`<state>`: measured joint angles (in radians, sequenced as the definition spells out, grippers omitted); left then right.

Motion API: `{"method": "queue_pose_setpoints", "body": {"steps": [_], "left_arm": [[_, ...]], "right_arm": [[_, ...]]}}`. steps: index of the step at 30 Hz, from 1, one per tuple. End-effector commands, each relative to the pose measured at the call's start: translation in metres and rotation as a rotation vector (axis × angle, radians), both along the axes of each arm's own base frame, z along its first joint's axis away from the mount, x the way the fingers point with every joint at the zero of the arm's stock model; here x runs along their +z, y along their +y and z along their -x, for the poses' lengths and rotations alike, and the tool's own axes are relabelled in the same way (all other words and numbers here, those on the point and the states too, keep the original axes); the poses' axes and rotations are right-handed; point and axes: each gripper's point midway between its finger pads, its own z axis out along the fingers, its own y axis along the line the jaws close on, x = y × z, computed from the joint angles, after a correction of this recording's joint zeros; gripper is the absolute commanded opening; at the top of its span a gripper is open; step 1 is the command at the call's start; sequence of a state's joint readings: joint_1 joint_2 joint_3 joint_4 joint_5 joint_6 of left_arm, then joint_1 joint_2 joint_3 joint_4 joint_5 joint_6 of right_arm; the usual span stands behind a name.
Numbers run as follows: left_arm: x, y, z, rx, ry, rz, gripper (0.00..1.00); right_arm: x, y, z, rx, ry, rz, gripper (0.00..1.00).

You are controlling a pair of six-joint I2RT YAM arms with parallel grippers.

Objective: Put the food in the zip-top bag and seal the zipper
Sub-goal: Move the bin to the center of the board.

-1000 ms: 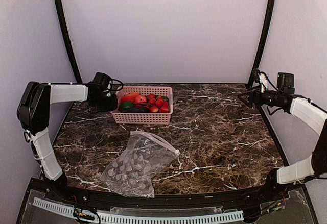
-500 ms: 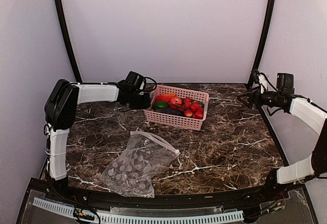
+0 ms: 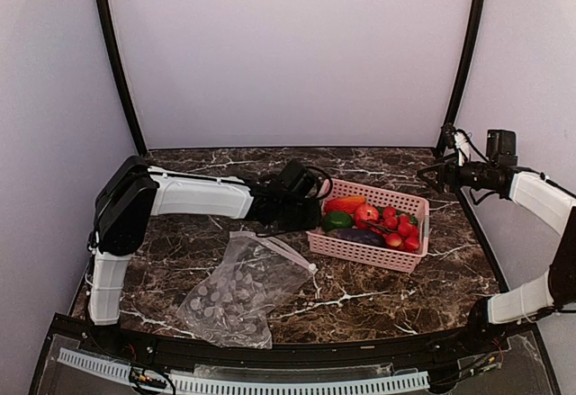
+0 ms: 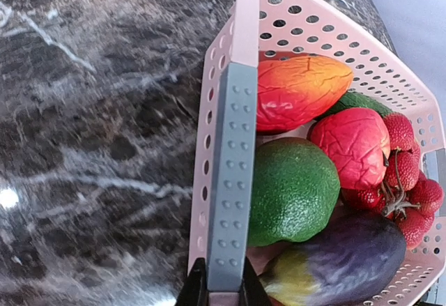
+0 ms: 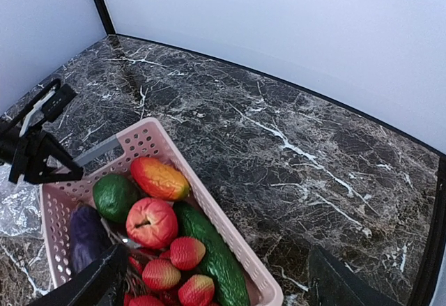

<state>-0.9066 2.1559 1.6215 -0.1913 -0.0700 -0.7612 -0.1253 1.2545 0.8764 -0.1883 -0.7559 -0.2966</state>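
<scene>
On the left wall of the basket point(image 3: 364, 253) we see left end effector point(image 3: 312, 219) clamped; food point(image 3: 373, 222) inside. Zip-top bag point(image 3: 238, 289) flat, just near-left of basket. Right end effector point(image 3: 432, 172) fingers wide apart past basket's far-right corner; bare surface point(image 3: 405, 309) near-right.

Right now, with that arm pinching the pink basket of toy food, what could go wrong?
The left gripper grips only one thin wall of the basket, so it may slip or tip, spilling the piled food. The zip-top bag lies limp and flat close to the basket's corner; a sideways drag could snag it. The open right gripper hangs far off, steadying nothing.
</scene>
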Motion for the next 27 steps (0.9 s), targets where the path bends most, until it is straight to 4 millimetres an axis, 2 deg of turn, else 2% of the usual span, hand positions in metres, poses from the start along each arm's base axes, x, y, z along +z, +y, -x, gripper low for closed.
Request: {"method": "queue_pose_setpoints", "body": {"steps": [1, 2, 6, 9, 13, 15, 19, 23, 25, 27], "left_arm": [[0.023, -0.010, 0.027, 0.187, 0.039, 0.157, 0.03], [0.016, -0.011, 0.033, 0.204, 0.042, 0.172, 0.03], [0.010, -0.013, 0.047, 0.309, 0.055, 0.266, 0.01], [0.011, -0.014, 0.053, 0.370, 0.059, 0.315, 0.01], [0.019, -0.025, 0.056, 0.370, 0.029, 0.339, 0.01], [0.022, -0.027, 0.056, 0.362, 0.021, 0.339, 0.05], [0.031, -0.021, 0.056, 0.338, -0.021, 0.299, 0.19], [0.065, -0.024, 0.054, 0.240, -0.120, 0.279, 0.44], [0.084, -0.027, 0.053, 0.177, -0.182, 0.235, 0.48], [0.096, -0.021, 0.053, 0.159, -0.224, 0.167, 0.49]], "right_arm": [[-0.001, 0.000, 0.000, 0.013, 0.012, -0.007, 0.86], [-0.001, 0.000, 0.000, 0.013, 0.011, -0.007, 0.85], [0.000, 0.001, 0.000, 0.014, 0.010, -0.007, 0.86], [0.000, 0.001, 0.001, 0.016, 0.011, -0.008, 0.86], [-0.001, 0.001, 0.000, 0.018, 0.017, -0.010, 0.86], [-0.001, 0.001, 0.000, 0.018, 0.017, -0.010, 0.86], [0.000, 0.002, 0.001, 0.021, 0.018, -0.013, 0.86], [-0.002, 0.002, 0.001, 0.028, 0.023, -0.015, 0.86], [-0.005, 0.003, 0.000, 0.034, 0.035, -0.020, 0.85], [-0.005, 0.004, 0.001, 0.041, 0.044, -0.025, 0.85]]}}
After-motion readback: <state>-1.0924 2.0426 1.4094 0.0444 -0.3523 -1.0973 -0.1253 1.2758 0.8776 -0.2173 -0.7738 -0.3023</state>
